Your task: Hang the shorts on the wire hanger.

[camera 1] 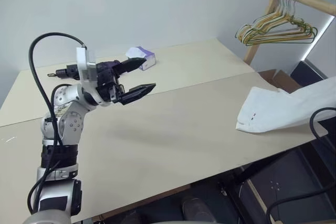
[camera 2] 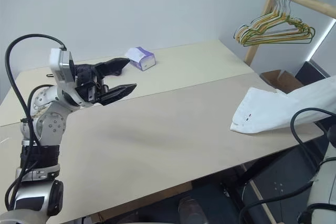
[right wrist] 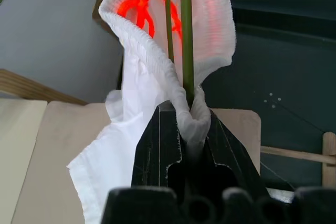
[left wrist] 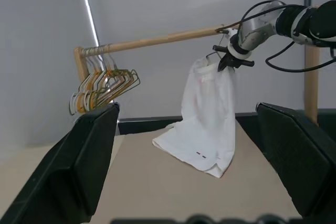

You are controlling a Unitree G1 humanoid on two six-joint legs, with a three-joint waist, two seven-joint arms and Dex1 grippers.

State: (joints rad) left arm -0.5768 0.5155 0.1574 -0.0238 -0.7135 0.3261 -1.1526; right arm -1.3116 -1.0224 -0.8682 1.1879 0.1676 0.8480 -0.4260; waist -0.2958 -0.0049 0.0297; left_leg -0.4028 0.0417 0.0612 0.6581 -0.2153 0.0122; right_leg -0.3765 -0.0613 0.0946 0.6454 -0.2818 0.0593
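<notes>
Head views: large white cloth shorts [camera 1: 278, 109] draped from the far right, lower hem resting on the right end of the pale wooden table [camera 1: 173, 129]. Left gripper [camera 1: 137, 78] raised well to the left, black fingers spread wide, empty, aimed right toward the shorts.

Left wrist view: right gripper [left wrist: 227, 62] up by the wooden rail [left wrist: 157, 39], shorts dangling beneath, long axis near vertical, hem brushing the table.

Right wrist view: jaws clamped on the gathered waistband together with the thin olive-grey wire hanger [right wrist: 185, 35], wire running up through the waist opening. Right arm clearly nearer; rail just above.
</notes>
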